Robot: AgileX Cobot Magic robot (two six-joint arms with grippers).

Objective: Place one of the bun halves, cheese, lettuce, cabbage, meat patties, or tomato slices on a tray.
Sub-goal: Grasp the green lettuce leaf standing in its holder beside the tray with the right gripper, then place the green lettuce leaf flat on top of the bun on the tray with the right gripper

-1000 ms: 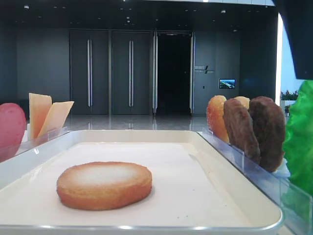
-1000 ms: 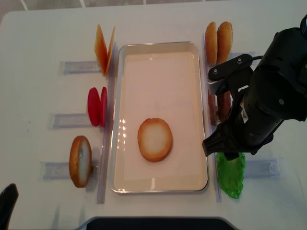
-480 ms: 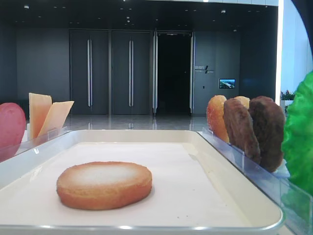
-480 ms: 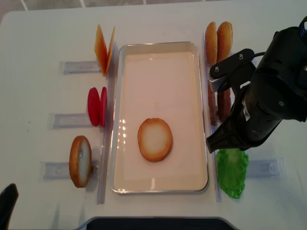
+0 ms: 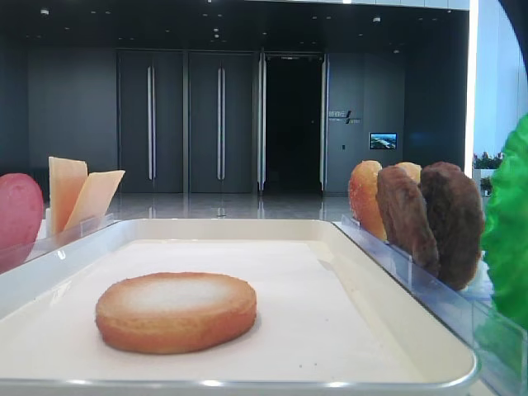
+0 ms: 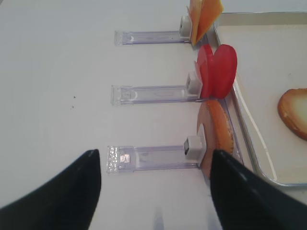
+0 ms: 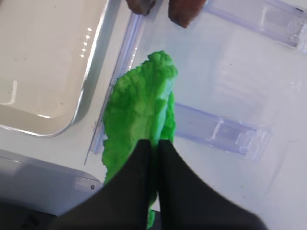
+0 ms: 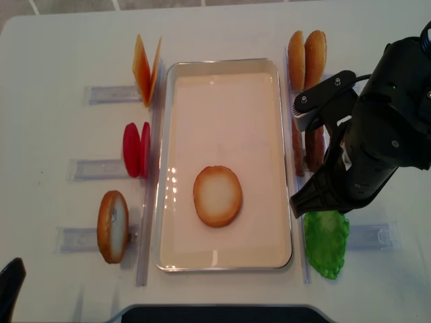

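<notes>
Right gripper (image 7: 152,143): your two black fingers are pinched tight on the lettuce (image 7: 139,110).
Lettuce: it is beside the tray's (image 8: 229,65) right edge, by a clear holder (image 7: 220,132).
Tray: you can see one bun half (image 8: 217,196) lying flat inside.
Left gripper (image 6: 153,191): your fingers stand wide apart, holding nothing.

No text can be read anywhere; the small wall sign (image 5: 343,116) beside the dark doorway (image 5: 292,124) is too blurred.
</notes>
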